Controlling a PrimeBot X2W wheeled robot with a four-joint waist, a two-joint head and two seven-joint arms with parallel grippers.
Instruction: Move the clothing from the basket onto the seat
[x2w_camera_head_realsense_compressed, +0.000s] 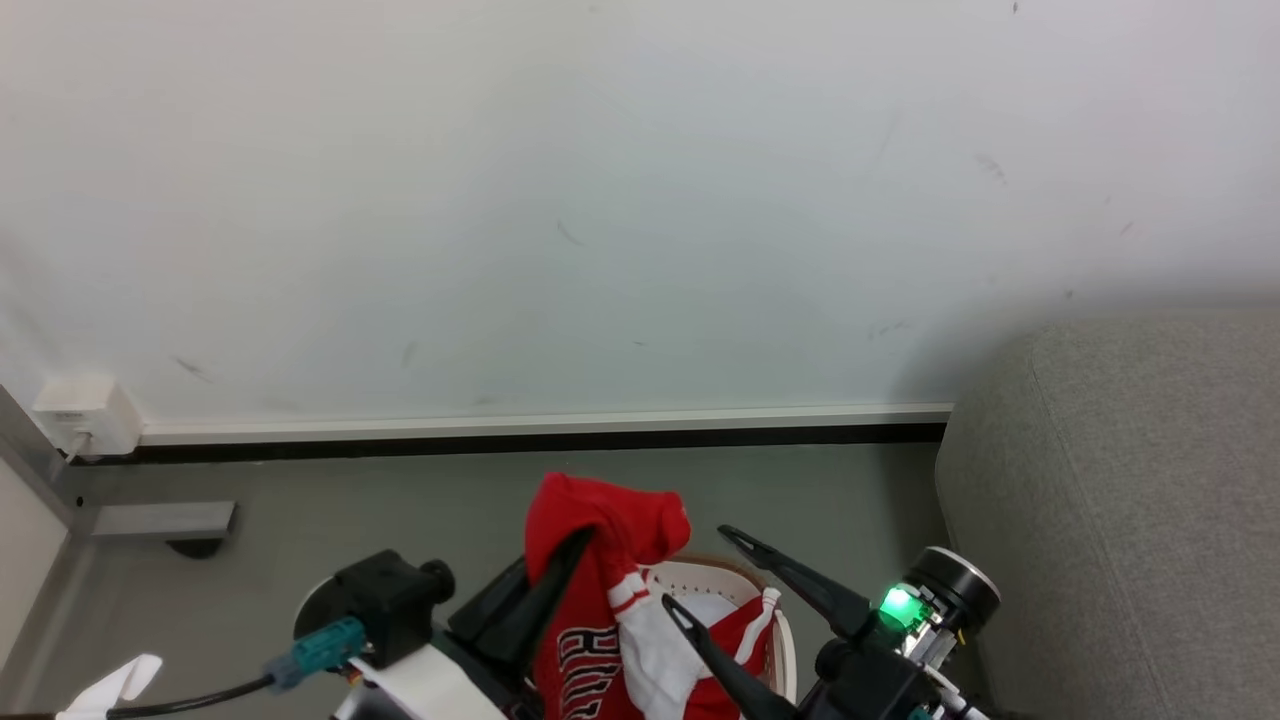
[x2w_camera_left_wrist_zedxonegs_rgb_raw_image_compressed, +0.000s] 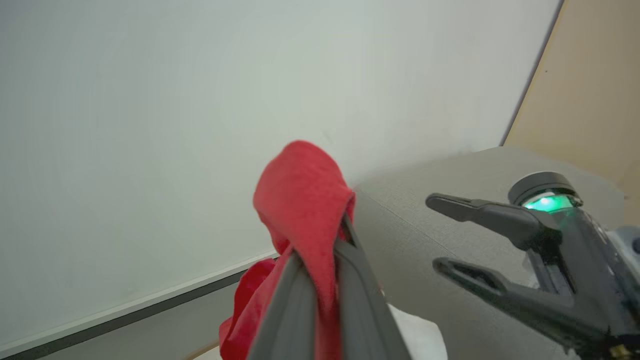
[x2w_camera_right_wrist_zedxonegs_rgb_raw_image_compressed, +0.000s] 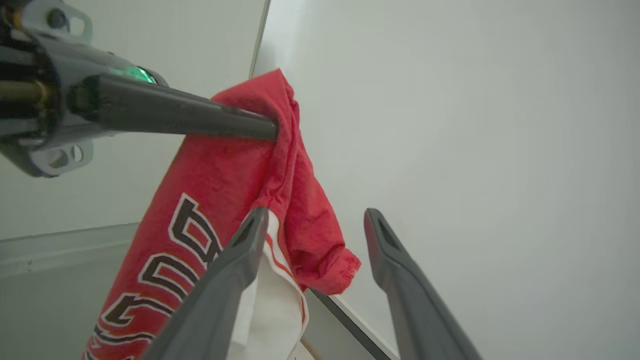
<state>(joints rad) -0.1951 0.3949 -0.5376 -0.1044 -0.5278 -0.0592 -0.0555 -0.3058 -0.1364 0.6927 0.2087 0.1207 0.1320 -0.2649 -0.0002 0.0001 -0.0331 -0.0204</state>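
Low in the head view, the left gripper (x2w_camera_head_realsense_compressed: 580, 540) stood with its two dark fingers pressed together on a fold of the red jersey (x2w_camera_head_realsense_compressed: 600, 520). The cloth bunched over the fingertips and hung down from them into the basket (x2w_camera_head_realsense_compressed: 700, 578) below. Black lettering outlined in white and a white panel with red stripes showed on the hanging part. Further red and white cloth (x2w_camera_head_realsense_compressed: 745, 628) lay inside the basket, whose perforated cream wall and brown rim were partly hidden by the arms.

The left wrist view showed the same grip from behind: the left gripper (x2w_camera_left_wrist_zedxonegs_rgb_raw_image_compressed: 345, 225) clamped on the jersey (x2w_camera_left_wrist_zedxonegs_rgb_raw_image_compressed: 300, 190), with red cloth spilling over both fingers.

The right gripper (x2w_camera_head_realsense_compressed: 697, 566) was spread wide and held nothing. It was just beside the jersey on the sofa side. In the right wrist view, the right gripper (x2w_camera_right_wrist_zedxonegs_rgb_raw_image_compressed: 316, 214) framed the lower hem of the jersey (x2w_camera_right_wrist_zedxonegs_rgb_raw_image_compressed: 220, 170), one finger crossing in front of the white panel; contact could not be judged. A green light (x2w_camera_head_realsense_compressed: 897, 603) glowed on the right wrist.

The grey sofa (x2w_camera_head_realsense_compressed: 1120, 500) stood to the right of the basket, apart from the jersey. A pale wall (x2w_camera_head_realsense_compressed: 600, 200), a skirting board (x2w_camera_head_realsense_compressed: 540, 425) and a grey floor (x2w_camera_head_realsense_compressed: 400, 500) lay behind.
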